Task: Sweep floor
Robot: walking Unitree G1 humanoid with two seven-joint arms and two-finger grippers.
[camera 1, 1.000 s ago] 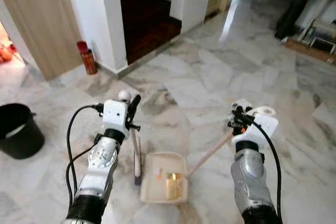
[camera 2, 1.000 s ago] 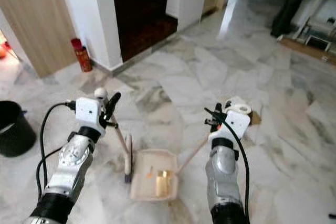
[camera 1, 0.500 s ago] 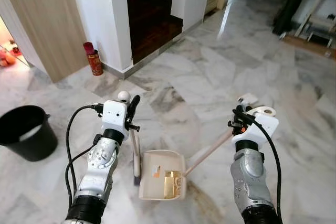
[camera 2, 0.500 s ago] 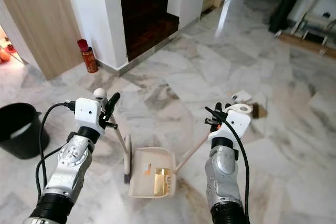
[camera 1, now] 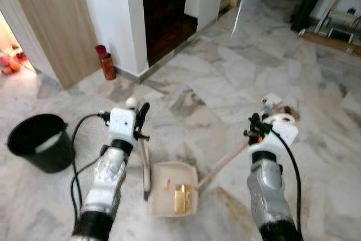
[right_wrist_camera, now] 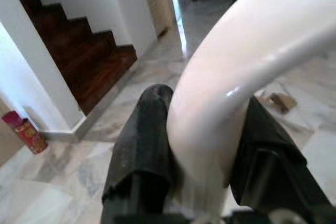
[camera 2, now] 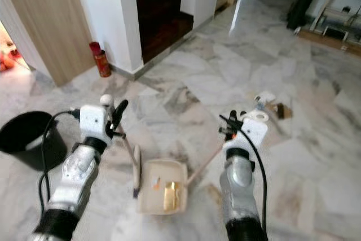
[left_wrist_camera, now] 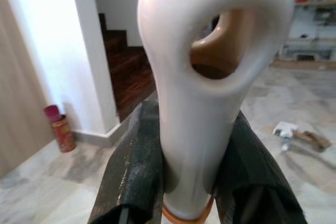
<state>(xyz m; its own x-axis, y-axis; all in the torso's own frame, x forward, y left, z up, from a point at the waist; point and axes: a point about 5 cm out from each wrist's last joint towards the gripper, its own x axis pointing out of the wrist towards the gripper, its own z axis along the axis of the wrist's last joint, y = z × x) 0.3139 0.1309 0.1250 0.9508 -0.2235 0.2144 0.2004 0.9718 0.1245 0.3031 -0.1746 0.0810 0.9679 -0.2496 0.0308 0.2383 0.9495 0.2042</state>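
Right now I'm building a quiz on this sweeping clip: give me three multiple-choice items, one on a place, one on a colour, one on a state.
1. Where is the dustpan?
A. on the floor between the arms
B. on the stairs
C. inside the bucket

2. What colour is the bucket?
A. red
B. black
C. white

3. What is the left end effector doing?
A. hanging open
B. shut on the broom handle
C. gripping the bucket rim

Key: 1 A, it lies on the marble floor below both wrists; 2 B, it is dark all over; 3 B, the left wrist view shows both fingers pressed against the white broom handle.
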